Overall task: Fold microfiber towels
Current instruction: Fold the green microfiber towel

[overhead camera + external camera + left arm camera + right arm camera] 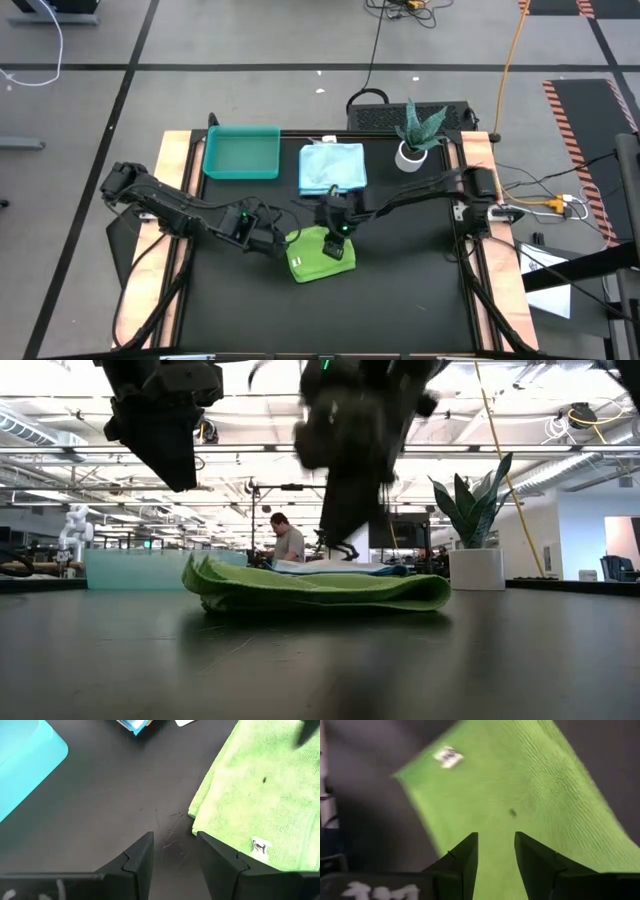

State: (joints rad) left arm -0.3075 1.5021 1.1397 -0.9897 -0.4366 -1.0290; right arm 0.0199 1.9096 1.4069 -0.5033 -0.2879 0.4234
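Bare table [400, 300] near side; tray [241, 153], plant [418, 135] far edge.

My right gripper [338, 243] hangs over the folded towel [318, 256] mid-table, my left gripper [272, 243] just beside its left edge; behind lie tray [241, 153], towel stack [332, 166] and plant [416, 135].

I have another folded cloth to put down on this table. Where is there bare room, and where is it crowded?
Bare: the near half of the black table, in front of the green towel, and the strip right of it, below the potted plant. Crowded: the far edge, with teal tray and pale blue towel, and the centre, where left gripper and right gripper meet.
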